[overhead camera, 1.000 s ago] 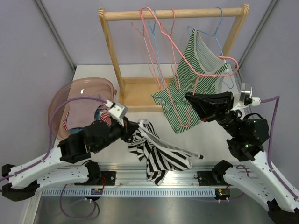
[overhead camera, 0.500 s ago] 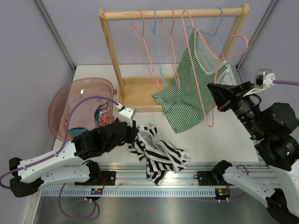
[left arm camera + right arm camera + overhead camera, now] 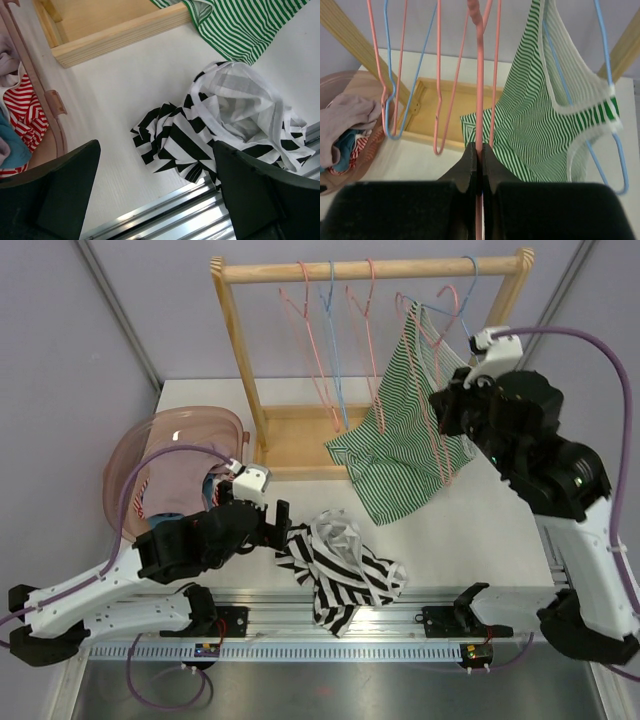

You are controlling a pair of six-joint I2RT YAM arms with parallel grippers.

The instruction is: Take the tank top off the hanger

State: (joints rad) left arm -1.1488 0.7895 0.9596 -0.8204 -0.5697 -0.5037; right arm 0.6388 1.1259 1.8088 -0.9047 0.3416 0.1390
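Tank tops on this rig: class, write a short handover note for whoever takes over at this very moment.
Left gripper: open, over the black-and-white tank top, which lies crumpled on the table, off any hanger.
Right gripper: shut on a bare pink hanger, held up by the wooden rail. Whether its hook is on the rail cannot be told.
Done: one tank top is off its hanger.
Left: hook the pink hanger on if needed. The green tank top hangs from the rail, not yet removed.
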